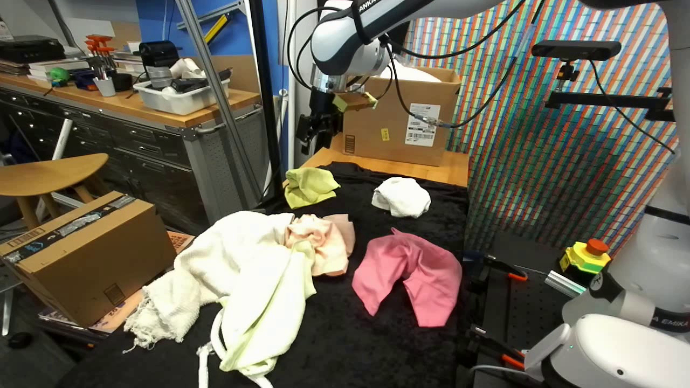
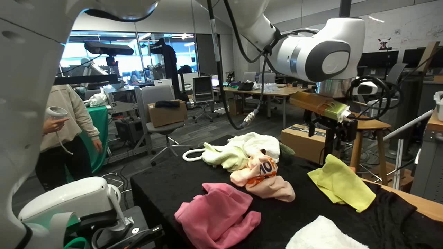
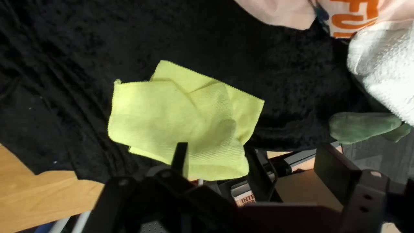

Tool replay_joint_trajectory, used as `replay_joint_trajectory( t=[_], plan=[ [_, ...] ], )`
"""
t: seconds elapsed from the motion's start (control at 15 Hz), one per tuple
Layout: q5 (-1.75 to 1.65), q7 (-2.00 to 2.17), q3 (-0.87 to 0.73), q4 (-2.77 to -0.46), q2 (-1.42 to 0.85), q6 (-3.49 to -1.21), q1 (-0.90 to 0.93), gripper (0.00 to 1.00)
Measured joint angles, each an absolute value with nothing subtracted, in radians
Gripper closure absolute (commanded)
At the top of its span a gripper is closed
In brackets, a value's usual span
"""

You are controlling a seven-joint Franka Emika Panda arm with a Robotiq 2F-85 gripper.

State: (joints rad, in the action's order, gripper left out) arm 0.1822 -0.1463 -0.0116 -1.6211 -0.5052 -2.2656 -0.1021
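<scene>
Claw (image 2: 328, 130) and yellow-green cloth (image 2: 341, 186) line up one above the other from where I stand: in both exterior views the cloth lies below the claw, apart from it, and the spread fingers (image 3: 179, 157) pinch nothing. In the wrist view the cloth takes the middle of the frame, mostly up and left of the gap between the fingers (one overlaps it there, though I see no contact). It is rumpled and folded over itself, its longer stretch running across the frame, its bottom edge at the margin of the black table cover (image 3: 81, 48). Peach cloth (image 3: 281, 13) and white towel (image 3: 386, 71) sit at that view's upper right; pink cloth (image 1: 407, 258) lies lower right in an exterior view. As for obstacles, black post (image 1: 264, 81) rises just left of the yellow-green cloth, and cardboard box (image 1: 399, 126) stands behind the claw.
</scene>
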Motion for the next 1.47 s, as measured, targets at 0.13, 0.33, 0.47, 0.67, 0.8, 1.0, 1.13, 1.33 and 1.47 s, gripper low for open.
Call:
replay_joint_trajectory(
  t=[0.13, 0.33, 0.47, 0.67, 0.8, 1.0, 1.13, 1.33, 1.47],
  plan=[
    [0.182, -0.186, -0.010, -1.594, -0.523, -2.268, -0.125, 0.00],
    [0.182, -0.292, -0.002, -1.557, -0.558, -2.267, -0.165, 0.00],
    [0.182, -0.392, 0.009, -1.532, -0.586, -2.266, -0.190, 0.00],
    [0.182, -0.546, 0.040, -1.496, -0.628, -2.267, -0.227, 0.00],
    [0.182, -0.635, 0.066, -1.472, -0.654, -2.267, -0.246, 0.00],
    [0.183, -0.744, 0.098, -1.436, -0.691, -2.267, -0.263, 0.00],
    [0.186, -0.806, 0.117, -1.414, -0.715, -2.266, -0.270, 0.00],
    [0.187, -0.880, 0.138, -1.382, -0.751, -2.261, -0.272, 0.00],
    [0.187, -0.917, 0.150, -1.361, -0.775, -2.249, -0.272, 0.00]
  ],
)
